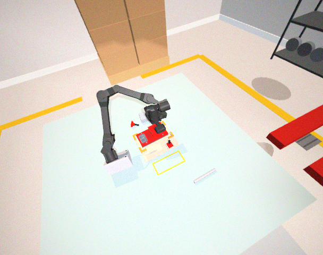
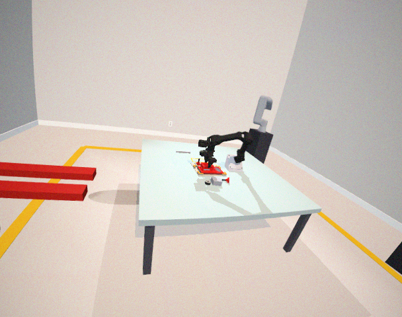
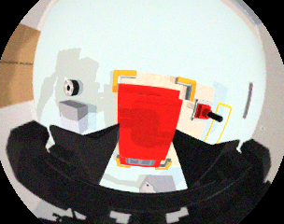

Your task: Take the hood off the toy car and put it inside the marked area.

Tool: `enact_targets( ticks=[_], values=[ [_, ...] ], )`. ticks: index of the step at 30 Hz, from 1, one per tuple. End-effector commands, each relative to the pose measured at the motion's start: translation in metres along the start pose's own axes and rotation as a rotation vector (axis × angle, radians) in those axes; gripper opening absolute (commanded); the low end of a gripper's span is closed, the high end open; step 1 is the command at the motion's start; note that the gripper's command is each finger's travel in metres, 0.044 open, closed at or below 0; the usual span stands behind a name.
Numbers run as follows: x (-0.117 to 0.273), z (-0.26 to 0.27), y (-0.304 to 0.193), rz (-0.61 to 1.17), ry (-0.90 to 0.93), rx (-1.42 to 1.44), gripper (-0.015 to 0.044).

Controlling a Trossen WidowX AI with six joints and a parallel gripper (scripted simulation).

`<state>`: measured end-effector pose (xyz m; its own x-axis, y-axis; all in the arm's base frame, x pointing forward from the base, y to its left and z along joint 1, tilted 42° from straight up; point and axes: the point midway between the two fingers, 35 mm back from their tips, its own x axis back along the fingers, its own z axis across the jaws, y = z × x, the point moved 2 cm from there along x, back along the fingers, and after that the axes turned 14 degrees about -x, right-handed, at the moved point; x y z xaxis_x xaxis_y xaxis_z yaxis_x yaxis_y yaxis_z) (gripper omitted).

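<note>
The toy car [image 1: 147,141] is a flat red body with a grey window, set on a cream board between orange corner brackets. Its red hood [image 1: 153,132] [image 3: 149,105] is at the end away from the window and looks slightly raised over the body; the gap beneath cannot be seen clearly. My gripper [image 1: 159,128] [image 2: 209,166] [image 3: 148,129] points down and is shut on the hood, one black finger at each side edge. The marked area is a yellow rectangular outline [image 1: 171,168] [image 3: 225,105] on the table, beyond the board's edge and with nothing inside it.
A red piece with a black knob [image 1: 169,144] [image 3: 204,112] stands on the board, on the side toward the outline. A grey block [image 1: 142,117] [image 3: 73,116], a small wheel [image 3: 72,88] and a red-tipped piece [image 1: 132,124] lie on the opposite side. A white bar [image 1: 204,175] lies beyond the outline.
</note>
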<state>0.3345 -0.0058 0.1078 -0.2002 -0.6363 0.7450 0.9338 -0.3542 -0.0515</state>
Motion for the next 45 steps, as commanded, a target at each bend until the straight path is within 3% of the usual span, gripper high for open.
enact_targets(
  ticks=[1, 9, 19, 22, 45],
  values=[
    [0.004, 0.000, 0.001, -0.003, 0.000, 0.007, 0.0000],
    [0.012, 0.000, 0.001, -0.003, 0.000, 0.006, 0.0000],
    [0.053, 0.000, 0.001, -0.003, -0.002, 0.006, 0.0000],
    [0.044, -0.004, 0.003, -0.003, 0.000, -0.001, 0.0000],
    [0.055, -0.150, 0.031, -0.010, -0.034, -0.001, 0.0000]
  ],
)
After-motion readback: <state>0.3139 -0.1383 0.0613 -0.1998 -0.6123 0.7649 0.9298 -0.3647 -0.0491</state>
